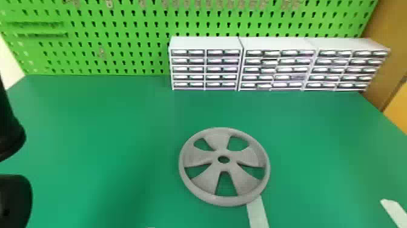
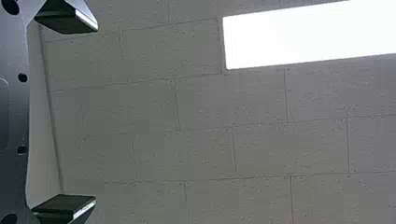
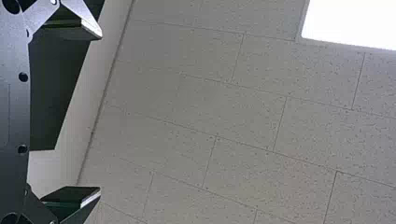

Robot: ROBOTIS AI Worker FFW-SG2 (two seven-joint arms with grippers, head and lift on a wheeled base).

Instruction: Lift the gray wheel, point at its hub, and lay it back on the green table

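Lying flat on the green table, the gray wheel is seen near the middle, set slightly to the right, with its hub facing up and ringed by five openings. It is touched by neither gripper. Beyond the wheel's near rim, a pale strip is shown running toward the near edge, and another pale strip is placed at the near right. Along the far side, small-drawer cabinets are lined up from the middle to the right, backed by a green pegboard. At the left edge, black parts of the left arm are seen. The left gripper is held wide, nothing between its fingers, before the ceiling; the right gripper is likewise spread wide and empty.
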